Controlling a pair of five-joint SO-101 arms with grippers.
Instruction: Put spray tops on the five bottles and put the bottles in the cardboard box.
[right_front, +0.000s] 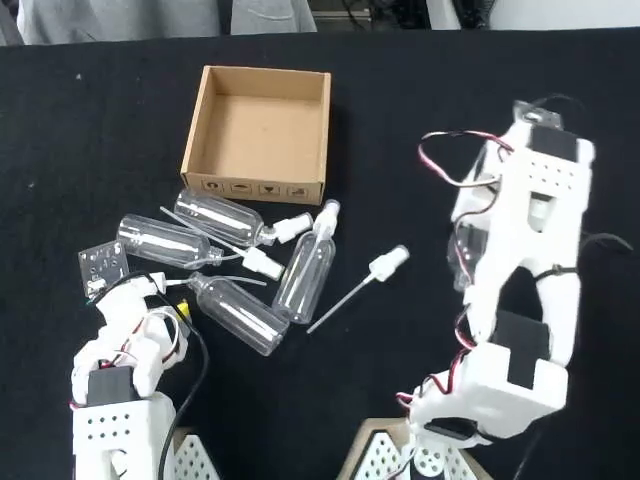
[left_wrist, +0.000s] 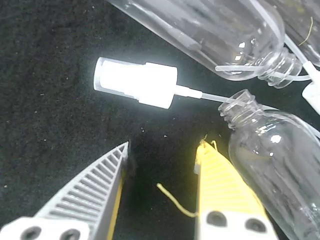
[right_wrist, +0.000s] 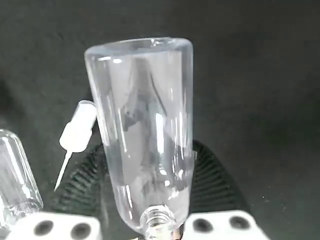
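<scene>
Cardboard box (right_front: 255, 185): open-topped on the black table (right_front: 100, 120), well beyond the left gripper's fingertips, past a cluster of lying bottles.
Left gripper (left_wrist: 164, 147): low over the table, jaws part open with nothing between them; one grey finger (left_wrist: 100, 195), one yellow finger (left_wrist: 225, 195).
Spray top (left_wrist: 135, 85): white, on its side just ahead of the open fingertips, its thin tube running toward the mouth of the uncapped bottle.
Uncapped bottle (left_wrist: 280, 160): clear, lying just beside the outer face of the yellow finger, with its open neck about level with that fingertip. Whether bottle and finger touch cannot be told.
Second bottle (left_wrist: 215, 30): clear and also open-necked, farther out ahead of the fingertips, past the spray top.
Right gripper (right_wrist: 147, 155): closed around the held bottle, a black ribbed finger (right_wrist: 215, 180) on either side.
Held bottle (right_wrist: 145, 110): clear and uncapped, neck down near the finger bases, flat bottom reaching out past the tips.
Loose spray top (right_wrist: 77, 132): white, with its tube, on the table beyond the right gripper's fingers and off to one side.
Capped bottle (right_front: 305, 270): lying between the two grippers, white top fitted, that end nearer the box.
</scene>
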